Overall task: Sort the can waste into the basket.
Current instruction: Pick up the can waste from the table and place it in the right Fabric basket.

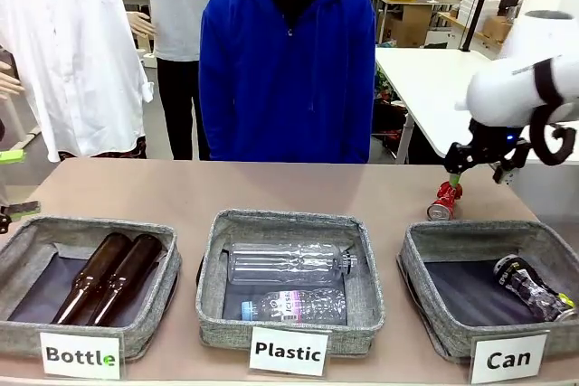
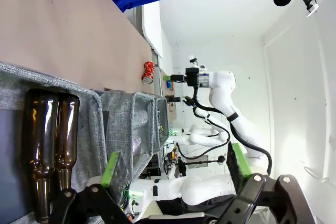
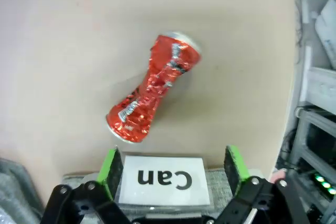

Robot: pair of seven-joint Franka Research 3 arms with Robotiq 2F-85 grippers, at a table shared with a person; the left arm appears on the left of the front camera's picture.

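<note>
While right gripper is hovering wide open above crushed red can, nothing is being held. Red can is lying on table just behind Can basket; black can is lying inside. Risk: pinched waist and slanted lie making pads slip, can rolling away. Left gripper is idling wide open by bottles.
</note>
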